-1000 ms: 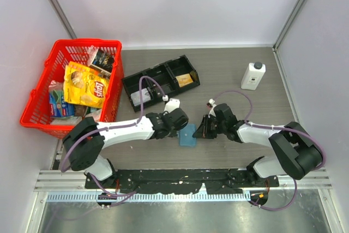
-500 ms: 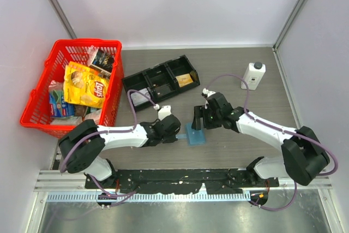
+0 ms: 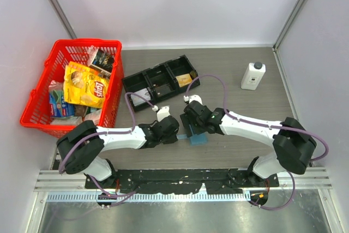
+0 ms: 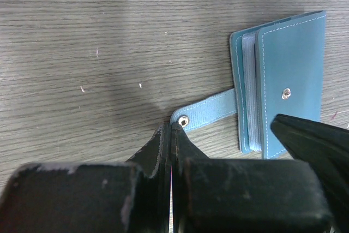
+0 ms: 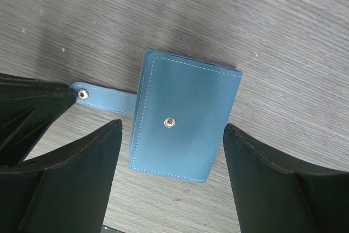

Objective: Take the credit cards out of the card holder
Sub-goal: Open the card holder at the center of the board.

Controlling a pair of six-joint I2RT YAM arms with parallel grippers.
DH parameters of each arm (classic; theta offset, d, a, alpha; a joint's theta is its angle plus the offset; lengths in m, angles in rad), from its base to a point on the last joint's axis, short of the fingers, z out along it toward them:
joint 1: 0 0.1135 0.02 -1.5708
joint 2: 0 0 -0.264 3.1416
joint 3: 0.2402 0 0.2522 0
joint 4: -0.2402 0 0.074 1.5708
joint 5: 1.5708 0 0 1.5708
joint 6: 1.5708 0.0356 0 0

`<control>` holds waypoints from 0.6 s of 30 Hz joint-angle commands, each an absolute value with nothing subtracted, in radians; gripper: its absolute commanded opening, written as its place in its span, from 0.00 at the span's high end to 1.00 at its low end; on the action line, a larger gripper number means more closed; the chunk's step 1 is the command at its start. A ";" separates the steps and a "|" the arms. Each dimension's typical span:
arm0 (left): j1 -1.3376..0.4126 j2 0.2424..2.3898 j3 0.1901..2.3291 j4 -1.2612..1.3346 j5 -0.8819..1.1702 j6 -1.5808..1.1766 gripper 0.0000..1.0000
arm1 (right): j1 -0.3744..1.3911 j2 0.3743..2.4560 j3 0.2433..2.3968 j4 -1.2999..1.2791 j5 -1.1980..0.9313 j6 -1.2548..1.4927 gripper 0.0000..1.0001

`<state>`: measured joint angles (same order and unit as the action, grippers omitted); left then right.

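Left gripper [image 4: 170,130]: clenched, tips at strap [image 4: 210,110] snap.
Right gripper [image 5: 172,135]: released, straddling holder [image 5: 191,102].
Left wrist only: card edges [image 4: 250,91] between covers.

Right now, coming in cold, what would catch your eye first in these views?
The closed blue card holder lies near centre, with the open right hand poised over it and the shut left hand at the end of its strap. Then the full red basket, far left.

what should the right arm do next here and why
Probably lower the open right gripper onto the card holder and catch its top cover to fold it open: the holder lies closed, strap unsnapped, shut left gripper at the strap's end, right jaws straddling it.
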<state>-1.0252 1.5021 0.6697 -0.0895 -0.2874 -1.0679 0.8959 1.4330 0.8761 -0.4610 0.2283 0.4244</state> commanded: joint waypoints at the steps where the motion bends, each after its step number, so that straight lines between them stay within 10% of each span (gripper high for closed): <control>1: -1.026 1.491 0.661 -0.048 -0.284 -1.077 1.00 | 0.913 1.477 0.917 -0.468 0.287 0.448 0.21; 18: -1.025 1.499 0.658 -0.083 -0.284 -1.060 1.00 | 0.890 1.445 0.931 -0.598 0.379 0.417 0.26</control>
